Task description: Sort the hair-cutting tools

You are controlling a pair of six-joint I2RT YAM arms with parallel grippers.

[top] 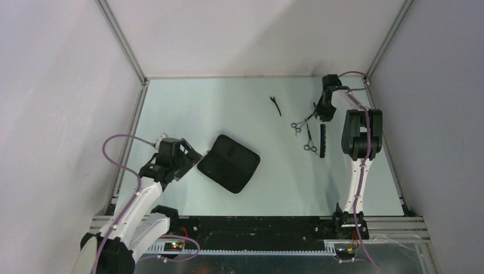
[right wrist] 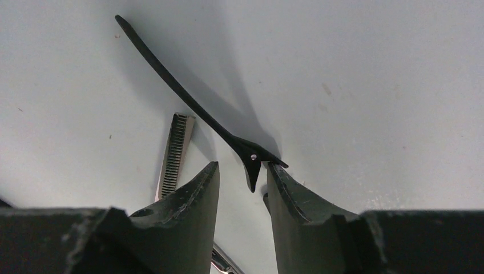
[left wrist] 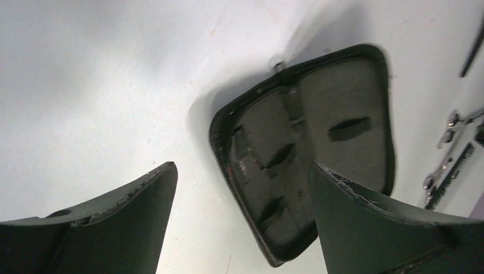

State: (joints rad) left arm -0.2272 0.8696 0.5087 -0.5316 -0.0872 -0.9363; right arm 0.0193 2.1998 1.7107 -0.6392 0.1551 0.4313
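At desk (top: 268, 188) near-left corner: left hand (left wrist: 242, 166) spread wide apart, holding nothing, just beside open black case (top: 228, 162). Toward far edge: loose clip (top: 275, 105). Far-right corner: scissors (top: 297, 125), second scissors (top: 310, 145), comb (top: 323, 141). Right hand (right wrist: 242, 166) narrowed around hinge end of second clip (right wrist: 188, 103); one fingertip (right wrist: 285, 188) touches it; firm grip cannot be told.
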